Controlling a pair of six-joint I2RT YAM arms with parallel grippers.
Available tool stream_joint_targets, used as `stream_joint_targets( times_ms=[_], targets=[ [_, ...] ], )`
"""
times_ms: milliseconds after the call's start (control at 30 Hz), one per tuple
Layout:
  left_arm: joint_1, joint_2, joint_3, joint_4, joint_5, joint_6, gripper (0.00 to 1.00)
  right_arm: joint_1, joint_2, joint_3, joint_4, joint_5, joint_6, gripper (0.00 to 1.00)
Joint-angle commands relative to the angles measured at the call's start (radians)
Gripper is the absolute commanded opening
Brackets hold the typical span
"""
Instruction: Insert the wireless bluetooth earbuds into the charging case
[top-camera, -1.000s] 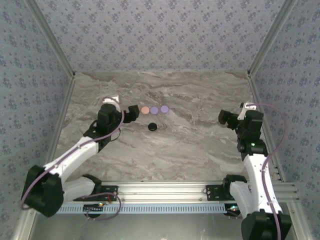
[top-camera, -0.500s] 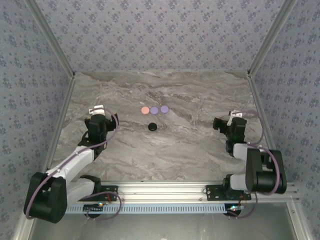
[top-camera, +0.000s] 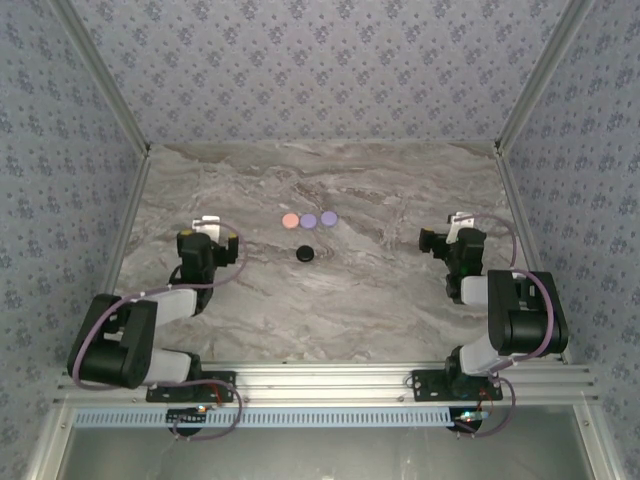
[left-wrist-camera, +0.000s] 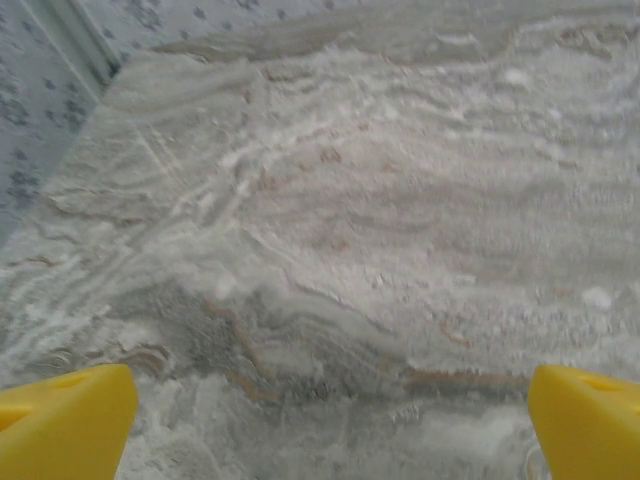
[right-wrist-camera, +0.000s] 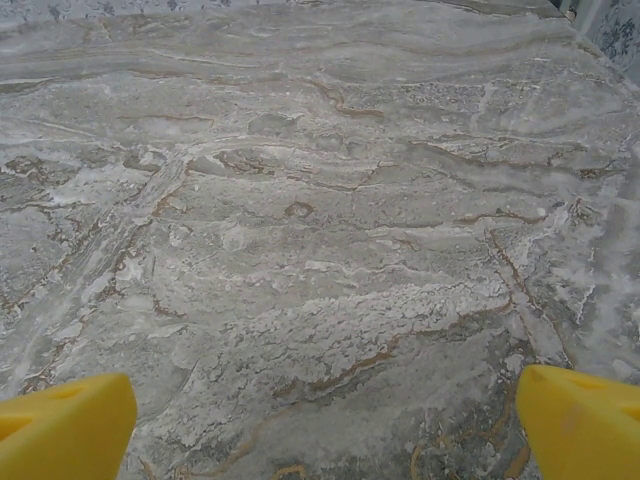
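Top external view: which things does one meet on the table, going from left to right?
Left pincer → pink round case → first lilac round case → second lilac round case → right pincer.

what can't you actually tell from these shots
Pink case, lilac cases, black case: top view, too small to tell open from shut, or whether earbuds are inside.
Left gripper's fingers: left wrist view, cut off by the bottom edge.
Right gripper's fingers: right wrist view, likewise cut off.
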Motion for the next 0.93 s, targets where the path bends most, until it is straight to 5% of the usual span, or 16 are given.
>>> stream_joint_targets(
  times_ms=[0,200,300,900],
  targets=[
    [0.054,0.039,-0.014,0.193,0.133,0.041,0.99,0.007,0.006,0.018,0.015,0.001,-0.025,1.00],
    [0.167,0.173,-0.049,0.389,0.251,-0.058,0.99,0.020,0.006,0.022,0.006,0.019,-0.035,1.00],
    [0.176,0.160,0.070,0.141,0.239,-0.073,0.99,0.021,0.006,0.022,0.006,0.022,-0.037,1.00],
    [0.210,0.167,0.081,0.134,0.233,-0.118,0.99,0.026,0.007,0.025,0.003,0.026,-0.040,1.00]
  ],
)
